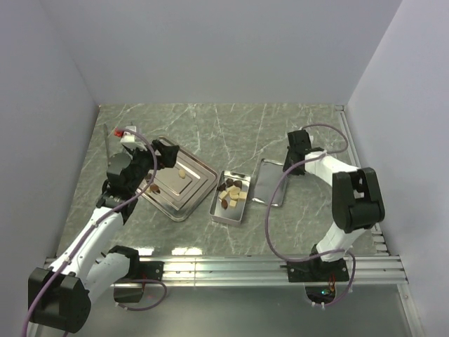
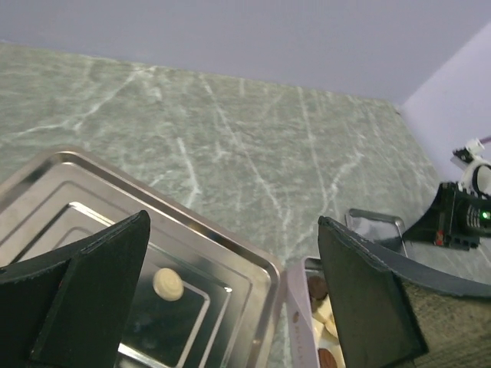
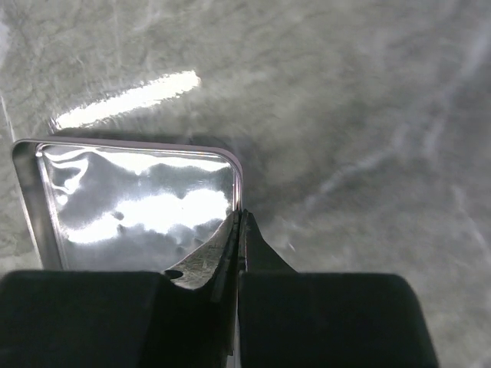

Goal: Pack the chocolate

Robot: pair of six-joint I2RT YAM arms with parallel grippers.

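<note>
Packing looks approx. done but not finished. Most of the chocolate point(image 1: 230, 193) sits in the open tin point(image 1: 228, 221) mid-counter, dark and cream bits mixed. At least three lumps are left on the ridged tray point(image 1: 179, 203), just left of the tin: a cream lump point(image 2: 168, 284) toward the tray's far side and others nearer the left edge.

L pincer point(image 2: 232, 226) hangs over the tray's far part w/ jaws spread wide, nothing between them. In the wrist view the cream lump lies below, closer to the left finger than to the middle of the gap.

R pincer point(image 3: 239, 226) is pressed together on the right rim of the lid point(image 3: 138, 199). The lid lies shiny inside up on the counter point(image 1: 210, 126), just right of the tin.

Step in hand, my read: last lumps to move over, lid grabbed ready for closing.

Next, prob.:
- L needs to centre over the cream lump, drop, pinch lightly, carry right and release over the tin. Same for the other lumps.
- The lid is inside up, so R has to flip it before seating. The rim pinch is thin and could slip on a turn.
- Keep the lid off the tin until L is out of the way.
</note>
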